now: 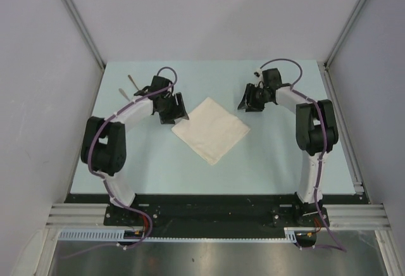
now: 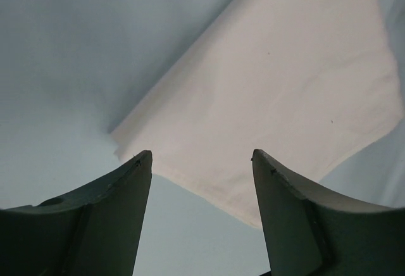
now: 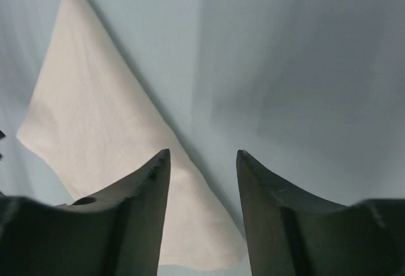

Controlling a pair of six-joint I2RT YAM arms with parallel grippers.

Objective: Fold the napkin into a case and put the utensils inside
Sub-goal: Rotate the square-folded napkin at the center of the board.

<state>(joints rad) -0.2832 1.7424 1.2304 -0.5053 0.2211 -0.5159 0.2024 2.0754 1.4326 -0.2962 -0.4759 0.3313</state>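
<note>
Now your left claw (image 2: 201,156) is hanging spread over the napkin (image 1: 211,129) (lying flat); your right claw (image 3: 203,152) is gaping empty near it.

napkin (image 1: 211,129) central; left hand (image 1: 178,112) at its left corner, right hand (image 1: 246,103) behind-right; utensils (image 1: 133,83) far left.

Napkin (image 1: 211,129) flat, a diamond; left gripper (image 1: 174,109) at its left corner, right gripper (image 1: 248,100) near its top-right edge, utensils (image 1: 133,84) well left of it.
</note>
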